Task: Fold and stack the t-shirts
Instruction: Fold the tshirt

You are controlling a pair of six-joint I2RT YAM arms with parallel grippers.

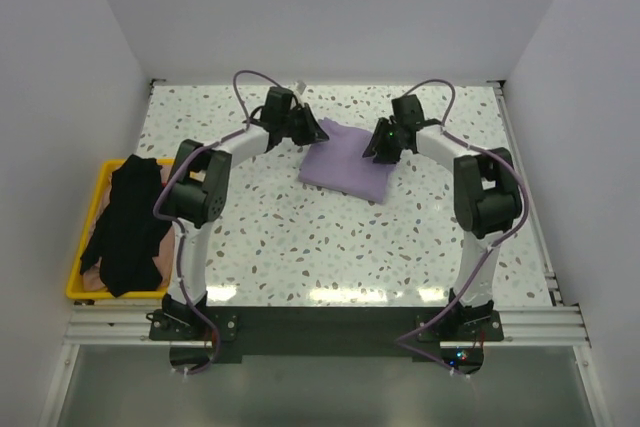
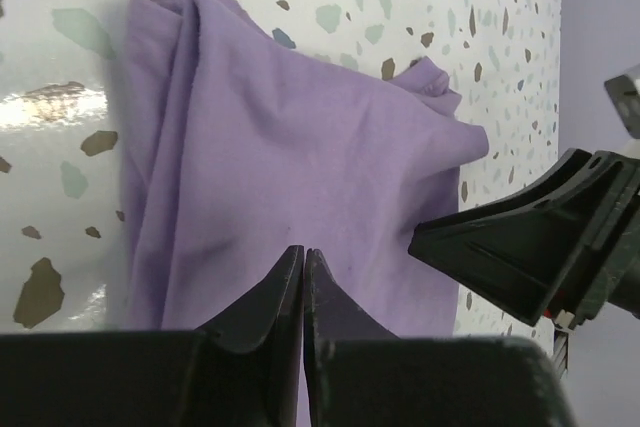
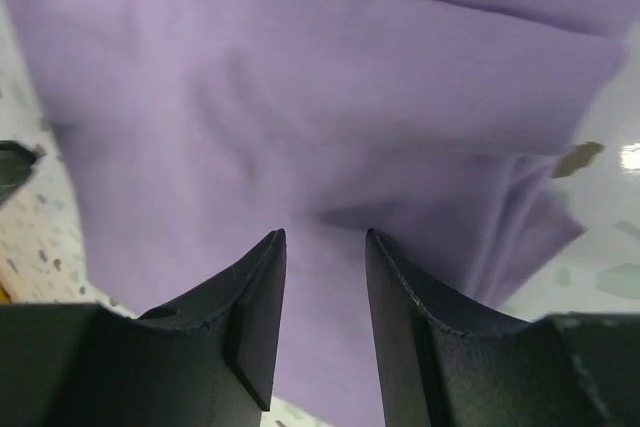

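Lavender t-shirt [image 3: 300, 97] lies beneath the right claw [image 3: 320, 237].

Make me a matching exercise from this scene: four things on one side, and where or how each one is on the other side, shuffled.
1. lavender t-shirt
2. black t-shirt
3. left gripper
4. right gripper

A. fingers apart
B. lying in the yellow crate
C. fingers shut
D. folded on the table

Pairs: 1-D, 2-B, 3-C, 4-A.
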